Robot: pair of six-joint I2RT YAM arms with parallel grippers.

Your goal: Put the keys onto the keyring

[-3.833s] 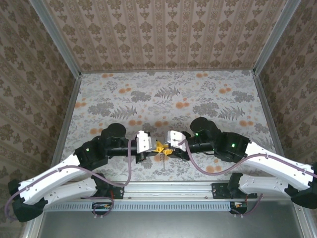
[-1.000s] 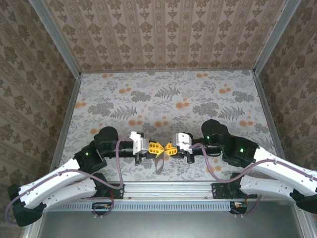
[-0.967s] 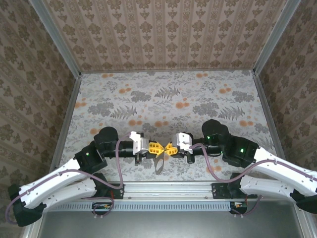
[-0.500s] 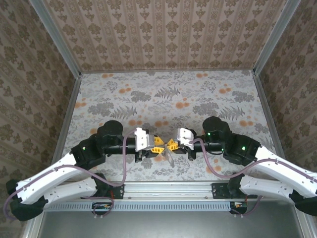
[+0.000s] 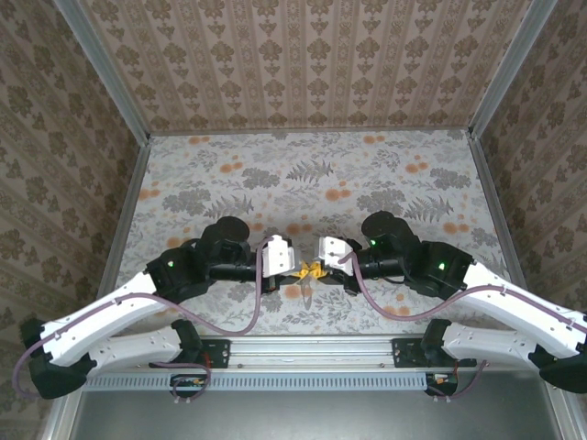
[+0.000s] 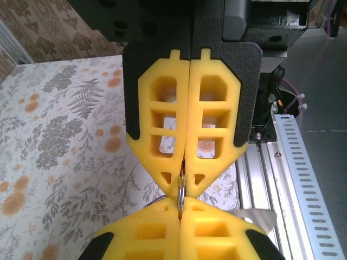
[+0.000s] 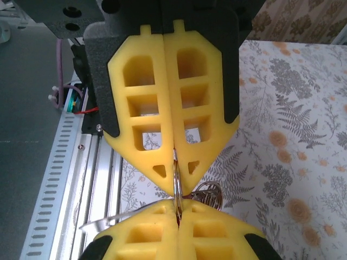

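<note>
With left jaws and right jaws both pinched tip to tip on the thin grey-brown oval metal keyring point(image 7: 175, 179) above the floral surface point(image 5: 303, 174), I must avoid twisting while threading the tiny grey metal piece.

Most of the keyring point(image 7: 175, 184) is hidden between pressed-together yellow pads point(image 7: 142, 90).

The table point(image 5: 367, 165) wears a print of grey ferns and orange blooms.
</note>
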